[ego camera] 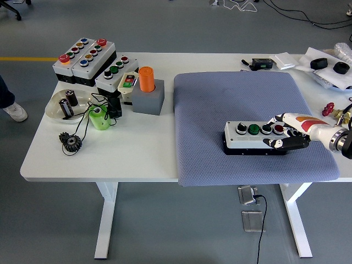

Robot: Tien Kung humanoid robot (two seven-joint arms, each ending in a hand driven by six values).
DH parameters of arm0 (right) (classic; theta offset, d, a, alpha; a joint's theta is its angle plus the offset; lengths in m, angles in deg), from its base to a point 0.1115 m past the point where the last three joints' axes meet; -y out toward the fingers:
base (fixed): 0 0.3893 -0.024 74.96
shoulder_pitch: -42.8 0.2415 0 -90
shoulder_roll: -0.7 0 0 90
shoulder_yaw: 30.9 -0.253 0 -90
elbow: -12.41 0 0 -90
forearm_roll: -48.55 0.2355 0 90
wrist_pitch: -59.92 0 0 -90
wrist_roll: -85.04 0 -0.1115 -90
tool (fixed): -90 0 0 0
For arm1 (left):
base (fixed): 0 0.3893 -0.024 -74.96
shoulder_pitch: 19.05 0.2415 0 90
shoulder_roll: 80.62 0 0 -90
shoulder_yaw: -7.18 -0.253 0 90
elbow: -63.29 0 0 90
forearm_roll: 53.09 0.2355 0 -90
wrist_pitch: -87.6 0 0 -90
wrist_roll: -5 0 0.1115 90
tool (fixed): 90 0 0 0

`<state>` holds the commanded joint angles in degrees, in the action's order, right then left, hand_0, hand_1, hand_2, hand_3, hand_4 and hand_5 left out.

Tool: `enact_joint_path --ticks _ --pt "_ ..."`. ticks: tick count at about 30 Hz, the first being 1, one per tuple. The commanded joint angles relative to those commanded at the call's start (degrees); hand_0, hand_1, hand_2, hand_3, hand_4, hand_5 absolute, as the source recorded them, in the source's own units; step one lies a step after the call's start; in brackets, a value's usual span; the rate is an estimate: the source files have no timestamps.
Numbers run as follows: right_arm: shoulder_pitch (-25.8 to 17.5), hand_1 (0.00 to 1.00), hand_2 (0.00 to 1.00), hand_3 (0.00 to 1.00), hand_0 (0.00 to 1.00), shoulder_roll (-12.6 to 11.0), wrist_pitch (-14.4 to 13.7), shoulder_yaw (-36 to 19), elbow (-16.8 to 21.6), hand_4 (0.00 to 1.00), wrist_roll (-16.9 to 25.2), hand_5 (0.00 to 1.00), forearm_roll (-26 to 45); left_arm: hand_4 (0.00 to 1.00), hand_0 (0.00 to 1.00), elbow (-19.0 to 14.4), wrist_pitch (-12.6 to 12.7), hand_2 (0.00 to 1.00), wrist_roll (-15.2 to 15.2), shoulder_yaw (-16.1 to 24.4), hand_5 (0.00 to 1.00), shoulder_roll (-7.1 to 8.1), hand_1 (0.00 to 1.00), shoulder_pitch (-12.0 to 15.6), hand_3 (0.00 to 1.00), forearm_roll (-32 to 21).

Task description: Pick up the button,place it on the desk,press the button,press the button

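Note:
A white four-button control box (248,140) on a black base lies on the grey-blue mat (236,93) at the right half of the table. Along its top run a black knob, two green buttons and a red button (279,130). My right hand (269,133) comes in from the right edge and lies over the box's right end. Its forefinger (275,120) stretches across the top to the second green button (267,129), while the thumb (273,144) rests against the front side. The box stays flat on the mat. The left arm is out of view.
At the back left stand further button boxes (83,56), an orange cylinder on a grey block (147,88), a bowl (55,110), a green cup (99,117) and a small gear (70,142). Black and white items (324,63) crowd the far right corner. A shoe (15,112) shows left of the table.

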<state>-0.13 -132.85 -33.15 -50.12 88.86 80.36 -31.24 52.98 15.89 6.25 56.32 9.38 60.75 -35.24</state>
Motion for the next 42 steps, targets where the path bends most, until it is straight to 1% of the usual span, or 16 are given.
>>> enact_joint_path --ticks 5,8,9,10,14,15,18,19,20,21,24,26,27,32,34,42 --pt "-0.53 0.002 0.053 0.708 0.101 -0.43 -0.18 -1.85 0.93 0.716 0.11 0.630 0.03 0.359 0.670 0.00 0.02 0.722 -0.05 0.09 0.973 0.00 0.695 0.00 0.533 0.01" --pt "-1.53 0.002 0.053 0.708 0.101 -1.45 -1.73 -6.33 3.43 0.716 0.55 0.630 1.21 0.359 0.670 0.00 -0.02 0.722 -0.08 0.07 0.973 0.00 0.695 -0.02 0.533 -0.01" --pt "-1.62 0.002 0.150 0.739 0.212 -1.54 -1.95 -7.14 3.72 0.731 0.59 0.640 1.34 0.359 0.670 0.00 -0.02 0.723 -0.09 0.07 0.974 0.00 0.696 -0.02 0.533 0.00" --pt "-1.82 0.002 0.150 0.739 0.212 -1.72 -2.87 -9.00 4.68 0.731 -0.20 0.640 1.55 0.359 0.670 0.00 -0.03 0.723 -0.06 0.11 0.974 0.00 0.696 -0.02 0.533 0.09" --pt "-2.14 0.002 0.150 0.739 0.212 -1.74 -4.38 -15.24 6.57 0.731 -2.57 0.640 3.95 0.359 0.670 0.00 -0.07 0.723 0.04 0.06 0.974 0.00 0.696 -0.05 0.533 0.23" --pt "-2.30 0.329 0.502 0.857 0.424 -1.57 -4.96 -16.77 6.73 0.766 -2.76 0.642 5.37 0.359 0.670 0.00 -0.09 0.723 0.05 0.00 0.975 0.00 0.695 -0.05 0.533 0.20" --pt "-2.95 0.329 0.502 0.857 0.424 -0.95 -5.74 -20.13 6.42 0.766 -1.57 0.642 10.57 0.359 0.670 0.00 -0.11 0.723 0.01 -0.03 0.975 0.00 0.695 -0.04 0.533 0.11" --pt "-3.29 0.329 0.502 0.857 0.424 -0.44 -5.83 -21.44 5.93 0.766 0.29 0.642 13.17 0.359 0.670 0.00 -0.12 0.723 -0.02 -0.08 0.975 0.00 0.695 -0.04 0.533 0.02" --pt "-3.37 0.329 0.502 0.857 0.424 -0.31 -5.86 -21.80 5.81 0.766 0.92 0.642 15.41 0.359 0.670 0.00 -0.13 0.723 -0.02 -0.09 0.975 0.00 0.695 -0.03 0.533 0.00" --pt "-3.44 0.736 0.888 0.928 0.757 0.12 -5.88 -22.30 5.28 0.747 2.34 0.587 17.64 0.360 0.670 0.00 -0.12 0.723 -0.02 -0.09 0.976 0.00 0.696 -0.04 0.533 -0.01" --pt "-3.47 0.736 0.888 0.928 0.757 1.34 -5.24 -23.82 3.22 0.747 6.91 0.587 25.09 0.360 0.670 0.00 -0.12 0.723 -0.04 -0.11 0.976 0.00 0.696 -0.08 0.533 -0.04" --pt "-3.51 0.736 0.888 0.928 0.757 1.82 -4.39 -24.94 1.64 0.747 8.38 0.587 29.93 0.360 0.670 0.00 -0.14 0.723 -0.06 -0.15 0.976 0.00 0.696 -0.08 0.533 -0.12" --pt "-3.54 0.825 0.918 0.912 0.870 2.03 -3.85 -25.64 0.66 0.734 8.64 0.614 32.54 0.361 0.670 0.00 -0.14 0.723 -0.05 -0.18 0.976 0.00 0.696 -0.08 0.534 -0.15" --pt "-3.83 0.825 0.918 0.912 0.870 2.56 -3.12 -27.91 -3.06 0.734 10.23 0.614 44.46 0.361 0.670 0.00 -0.15 0.723 0.02 -0.12 0.976 0.00 0.696 -0.05 0.534 -0.03" --pt "-3.95 0.846 0.923 0.903 0.892 2.59 -3.06 -28.38 -4.29 0.730 11.04 0.621 49.30 0.361 0.671 0.00 -0.16 0.723 0.08 -0.10 0.976 0.00 0.696 -0.04 0.534 0.06" --pt "-4.48 0.857 0.921 0.899 0.899 2.42 -2.91 -28.84 -5.93 0.739 11.95 0.630 68.66 0.361 0.671 0.00 -0.17 0.724 0.12 0.02 0.976 0.00 0.698 -0.01 0.535 0.18"
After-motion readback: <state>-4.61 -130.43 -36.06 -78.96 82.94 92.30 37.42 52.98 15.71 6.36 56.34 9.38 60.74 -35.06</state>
